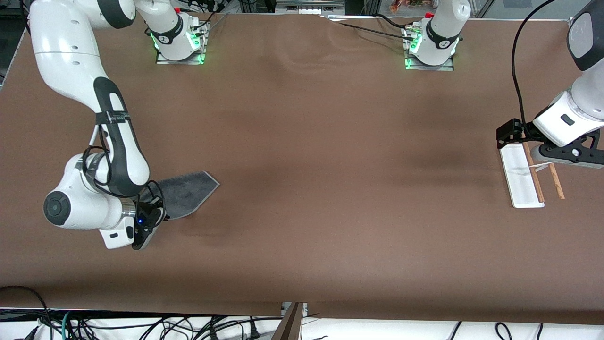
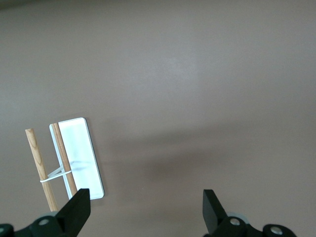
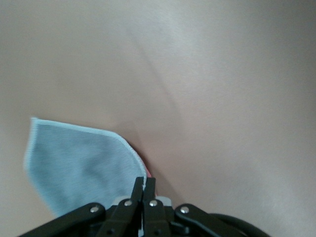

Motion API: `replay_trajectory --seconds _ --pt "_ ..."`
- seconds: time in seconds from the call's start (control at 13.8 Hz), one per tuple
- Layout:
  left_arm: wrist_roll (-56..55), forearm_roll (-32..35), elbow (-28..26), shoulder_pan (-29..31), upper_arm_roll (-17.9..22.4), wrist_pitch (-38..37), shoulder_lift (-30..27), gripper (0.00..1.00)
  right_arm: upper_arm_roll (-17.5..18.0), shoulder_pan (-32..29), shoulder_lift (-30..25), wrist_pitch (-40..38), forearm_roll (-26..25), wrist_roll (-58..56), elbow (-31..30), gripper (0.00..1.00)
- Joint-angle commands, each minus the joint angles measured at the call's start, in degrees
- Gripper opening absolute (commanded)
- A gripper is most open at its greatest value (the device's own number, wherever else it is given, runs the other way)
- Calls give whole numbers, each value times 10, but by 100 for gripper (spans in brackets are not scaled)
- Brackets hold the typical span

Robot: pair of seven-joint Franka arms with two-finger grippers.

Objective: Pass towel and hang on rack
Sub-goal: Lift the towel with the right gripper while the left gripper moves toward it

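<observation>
- A wide brown table [image 1: 302, 189] is shown from a high camera, with two white robot arms based along its upper edge
- The small soft towel [image 1: 186, 191], dark grey with a pale edge trim, is found at the right arm's end of the table; most of it lies flat on the surface, and one corner is gathered up at the right gripper [image 1: 150, 225]
- In the right wrist view the jaws of the right gripper [image 3: 143, 185] are seen pressed together on the towel's edge [image 3: 79, 163], where a sliver of its pink-red side shows just beside the fingers
- The small rack [image 1: 521, 177], a flat white rectangular base with two thin parallel brown wooden rods, is placed at the left arm's end of the table, well apart from the towel
- The left gripper [image 1: 566, 158] is held over the end of the rack farther from the front camera; in the left wrist view its jaws are spread wide with nothing between them, and the rack [image 2: 76, 155] is seen below, beside one finger [image 2: 76, 210]
- The step in hand is judged to be the pick-up: the towel is pinched but not yet lifted clear
- For the next move, a lift and a carry toward the middle of the table are called for, so that the hanging cloth can be met by the waiting left gripper
</observation>
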Motion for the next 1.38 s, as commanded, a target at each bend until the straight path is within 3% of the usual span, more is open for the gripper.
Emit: replay_trajectory --seconds 0.0,0.36,0.58,0.65,0.94,1.09,1.3 --pt "2 -5 17 0 0 -15 6 100 -3 15 -45 -92 -17 79 14 0" --pt "2 -5 18 0 0 -15 6 100 1 61 -61 -298 -20 273 127 0" --pt "4 -9 18 -1 0 -16 6 100 2 100 -100 -366 -12 400 136 0" --pt "4 -17 18 -1 0 -22 6 100 2 110 -111 -381 7 445 136 0" --pt "44 -58 18 5 0 -37 6 100 6 122 -124 -407 167 611 136 0" --pt "65 -71 16 8 2 -43 6 100 35 132 -131 -399 210 711 136 0" --pt "90 -85 16 8 2 -64 6 100 107 131 -130 -372 235 814 152 0"
